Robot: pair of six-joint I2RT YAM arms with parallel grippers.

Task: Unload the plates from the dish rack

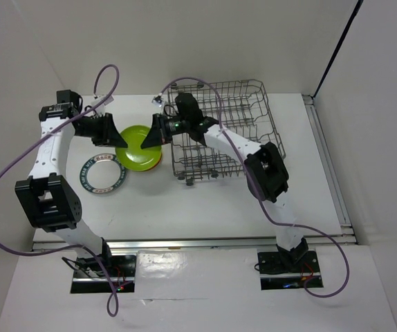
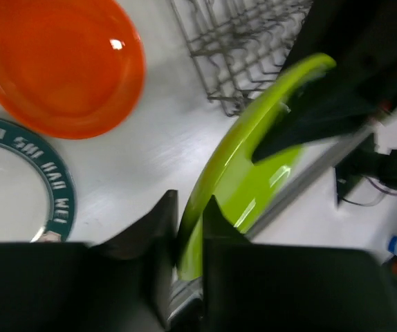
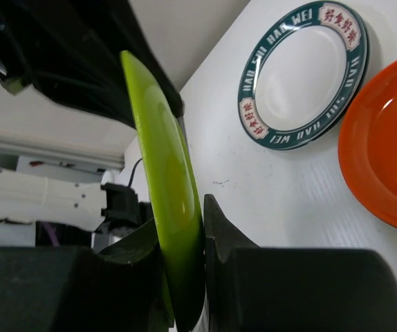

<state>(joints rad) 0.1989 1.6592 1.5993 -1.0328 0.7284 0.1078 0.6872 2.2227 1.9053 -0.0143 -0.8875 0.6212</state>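
Looking at a mid-air handoff here, by the look of it. Got the lime green plate [image 1: 137, 147] held roughly level between the two arms, off the table [image 1: 205, 207] and just left of the dish rack [image 1: 226, 131]. Pinched on one side of the rim by the left gripper [image 2: 188, 214] and on the opposite side by the right gripper [image 3: 185, 235], with jaws clamped onto the plate in both wrist views.

Probably held nearly flat like that to leave rim showing for both sets of fingers without bumping each other. Hanging right over the orange plate [image 2: 60, 66], flat on the table, with the lettered-ring plate [image 1: 102, 173] flat just beside it. Guessing at green going down on or next to orange, once released by one side. Worth watching for a tug-of-war with both ends clamped.

As for the rack: can't spot any plate among the tines from above, though hard to be sure through all that wire. Only three plates spotted in total.
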